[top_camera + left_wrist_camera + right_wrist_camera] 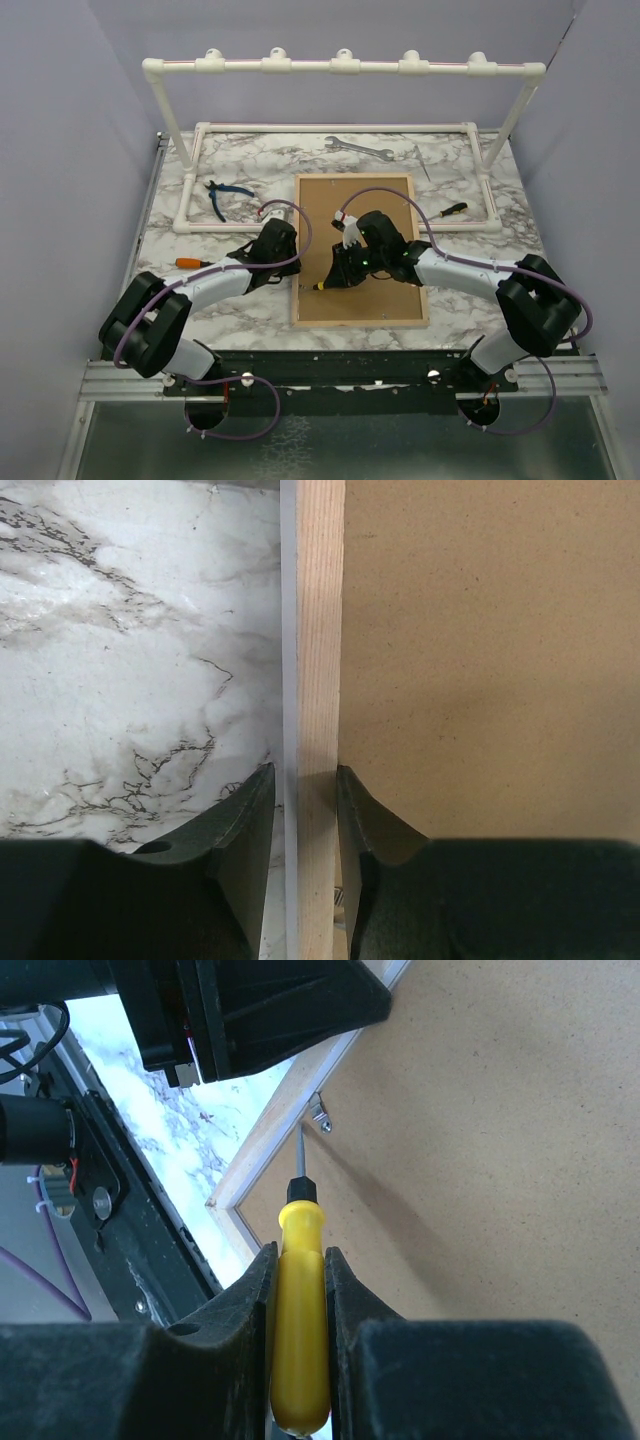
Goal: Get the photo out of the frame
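The frame lies face down on the marble table, its brown fibreboard back and light wood rim up. My left gripper straddles the frame's left rim, and its fingers are closing on the wood. My right gripper is shut on a yellow-handled screwdriver over the backing board. The screwdriver's tip sits at a small metal tab by the rim. The photo is hidden under the backing.
A white pipe rack stands across the back, with its base rails on the table. A wrench, blue pliers, a black-and-yellow screwdriver, an orange-handled tool and a thin metal pick lie around the frame.
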`<act>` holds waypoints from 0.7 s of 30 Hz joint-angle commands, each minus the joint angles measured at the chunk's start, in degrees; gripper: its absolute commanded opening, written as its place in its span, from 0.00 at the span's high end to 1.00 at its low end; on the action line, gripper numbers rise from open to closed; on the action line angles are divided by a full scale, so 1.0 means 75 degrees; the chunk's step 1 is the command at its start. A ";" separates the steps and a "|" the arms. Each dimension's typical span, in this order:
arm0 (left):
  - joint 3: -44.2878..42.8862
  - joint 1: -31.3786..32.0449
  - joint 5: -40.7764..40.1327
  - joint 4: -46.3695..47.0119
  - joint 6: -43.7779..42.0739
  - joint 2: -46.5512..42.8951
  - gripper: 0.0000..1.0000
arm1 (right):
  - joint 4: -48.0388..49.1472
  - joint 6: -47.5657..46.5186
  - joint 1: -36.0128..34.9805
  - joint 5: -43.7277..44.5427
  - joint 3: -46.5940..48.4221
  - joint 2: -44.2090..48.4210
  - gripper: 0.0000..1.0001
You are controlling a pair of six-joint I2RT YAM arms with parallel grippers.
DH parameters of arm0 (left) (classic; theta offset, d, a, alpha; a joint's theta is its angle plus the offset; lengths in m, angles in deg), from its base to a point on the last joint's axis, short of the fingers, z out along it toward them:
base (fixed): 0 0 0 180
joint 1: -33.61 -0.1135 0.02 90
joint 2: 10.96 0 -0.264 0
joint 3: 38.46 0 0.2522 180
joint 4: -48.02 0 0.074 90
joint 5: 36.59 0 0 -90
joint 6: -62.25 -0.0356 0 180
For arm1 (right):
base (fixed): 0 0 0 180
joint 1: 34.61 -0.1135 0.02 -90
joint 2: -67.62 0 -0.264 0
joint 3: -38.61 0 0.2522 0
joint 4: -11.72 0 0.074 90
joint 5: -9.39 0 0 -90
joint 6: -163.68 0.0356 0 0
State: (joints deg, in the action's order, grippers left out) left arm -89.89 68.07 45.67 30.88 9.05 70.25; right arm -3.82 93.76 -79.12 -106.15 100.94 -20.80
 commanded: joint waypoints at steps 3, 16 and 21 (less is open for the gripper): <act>0.0160 -0.0047 0.0106 0.0050 -0.0122 0.0151 0.71 | -0.0141 0.0191 0.0005 0.1066 -0.0020 -0.0030 0.99; 0.0195 -0.0047 0.0142 0.0040 -0.0171 0.0084 0.84 | 0.0005 0.0463 0.0004 0.1716 -0.0120 0.0217 0.99; 0.0195 -0.0047 0.0142 0.0040 -0.0171 0.0071 0.84 | -0.0122 0.0452 0.0005 0.2074 -0.0158 0.0352 0.99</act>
State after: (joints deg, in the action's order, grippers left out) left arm -89.80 68.07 46.39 31.75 8.74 70.58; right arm -2.57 97.65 -79.30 -97.73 100.94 -19.64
